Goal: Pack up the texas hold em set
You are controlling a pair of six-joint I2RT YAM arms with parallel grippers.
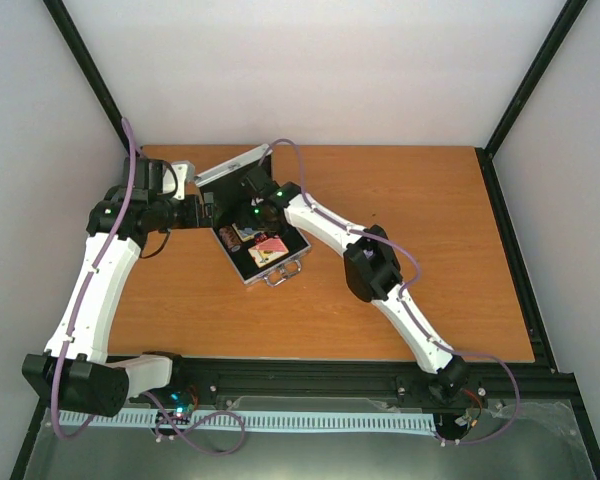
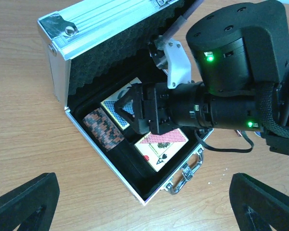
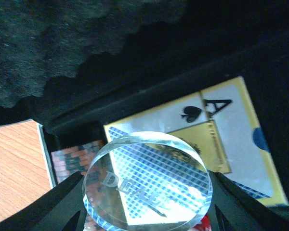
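Left claw (image 2: 143, 195) is spread wide and holds nothing. Its two dark tips sit in the lower left and lower right corners of the left wrist view. The silver case (image 2: 60, 67) lies open in the middle of that frame, up past the tips.

Inside the case, going left to right, are the dark chip stack (image 2: 103, 131), the blue-yellow card pack (image 2: 116, 109) and the red card pack (image 2: 160, 147).

The right claw (image 3: 147, 204) is down inside the case, so it is the nearer one. It is pinched on the clear disc (image 3: 144, 178), with one finger on each side of the rim. In the right wrist view the disc fills the lower middle of the frame. The blue-yellow card pack lies right behind it and runs off to the upper right. The chips peek out at its left edge.

I cannot tell if the disc touches the pack yet. I think the next move is to lower the disc a little and let it go.
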